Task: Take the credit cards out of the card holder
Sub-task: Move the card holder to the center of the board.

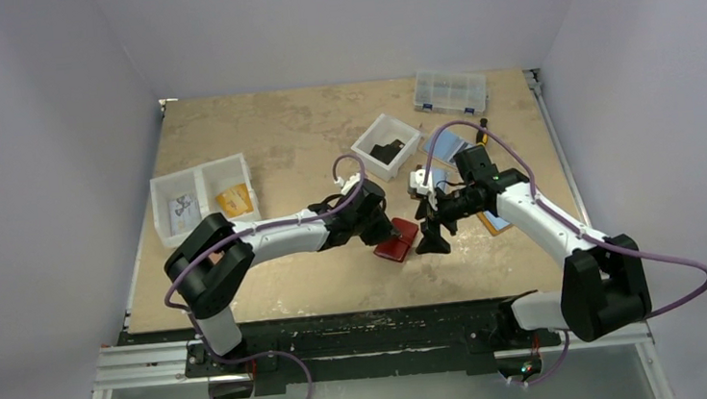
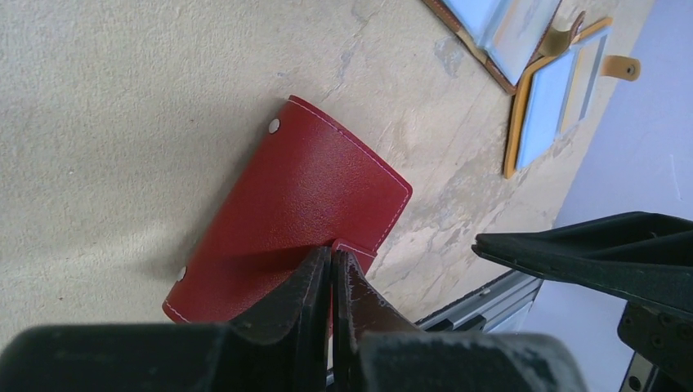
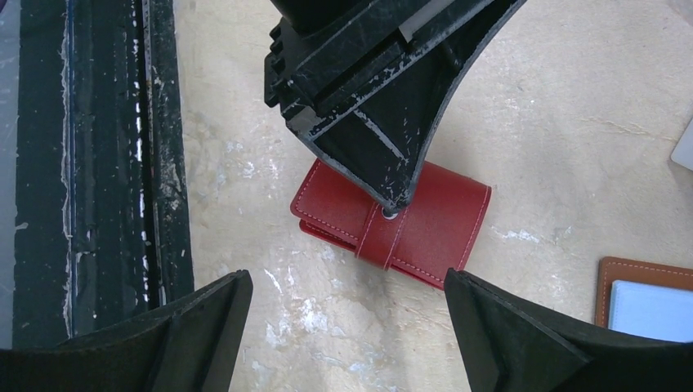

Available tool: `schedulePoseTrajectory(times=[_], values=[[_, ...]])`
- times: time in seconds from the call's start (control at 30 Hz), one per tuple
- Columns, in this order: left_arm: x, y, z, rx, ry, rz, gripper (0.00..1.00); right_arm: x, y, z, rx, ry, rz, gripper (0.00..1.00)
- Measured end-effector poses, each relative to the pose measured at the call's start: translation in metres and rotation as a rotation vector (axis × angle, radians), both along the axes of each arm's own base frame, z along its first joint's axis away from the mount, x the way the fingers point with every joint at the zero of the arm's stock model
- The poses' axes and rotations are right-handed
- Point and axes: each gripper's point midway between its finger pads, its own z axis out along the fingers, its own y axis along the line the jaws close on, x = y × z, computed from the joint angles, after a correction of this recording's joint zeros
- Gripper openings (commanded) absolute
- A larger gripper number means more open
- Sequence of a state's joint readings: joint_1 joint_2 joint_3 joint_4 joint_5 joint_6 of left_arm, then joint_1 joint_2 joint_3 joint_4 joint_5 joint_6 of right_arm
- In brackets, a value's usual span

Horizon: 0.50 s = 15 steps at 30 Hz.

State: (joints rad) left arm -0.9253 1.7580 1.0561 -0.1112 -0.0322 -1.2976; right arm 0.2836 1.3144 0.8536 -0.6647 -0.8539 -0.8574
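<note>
The red card holder (image 3: 445, 216) lies closed on the table (image 1: 277, 139) between the two grippers, and no cards are seen. The left gripper (image 2: 332, 260) is clamped shut, its tips set on the strap (image 3: 377, 238). Whether the strap is pinched cannot be told. The right gripper (image 3: 347, 282) is held wide open nearby. If the strap is pulled while the body is not pinned, the whole holder may be dragged or lifted and the strap left fastened.

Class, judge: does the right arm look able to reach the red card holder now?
Probably yes: the right gripper hangs open just to the right of the card holder, and the shut left gripper covers only its strap.
</note>
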Motion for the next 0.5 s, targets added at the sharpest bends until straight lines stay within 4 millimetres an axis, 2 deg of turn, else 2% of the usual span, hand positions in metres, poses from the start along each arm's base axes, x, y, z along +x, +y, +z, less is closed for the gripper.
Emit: schedulePoseTrajectory(times=[0.17, 0.23, 0.4, 0.5], values=[[-0.006, -0.001, -0.011, 0.017, 0.021, -0.038, 0.17, -0.002, -0.001, -0.001, -0.001, -0.001, 0.003, 0.99], [-0.009, -0.002, -0.012, 0.017, 0.024, -0.064, 0.26, -0.002, -0.001, -0.001, -0.001, -0.004, 0.004, 0.99], [-0.013, -0.015, -0.002, -0.039, -0.024, -0.169, 0.44, -0.005, -0.002, 0.001, -0.002, -0.013, 0.016, 0.99], [-0.016, -0.016, 0.000, -0.056, -0.058, -0.211, 0.51, -0.007, -0.002, 0.003, -0.003, -0.026, 0.027, 0.99]])
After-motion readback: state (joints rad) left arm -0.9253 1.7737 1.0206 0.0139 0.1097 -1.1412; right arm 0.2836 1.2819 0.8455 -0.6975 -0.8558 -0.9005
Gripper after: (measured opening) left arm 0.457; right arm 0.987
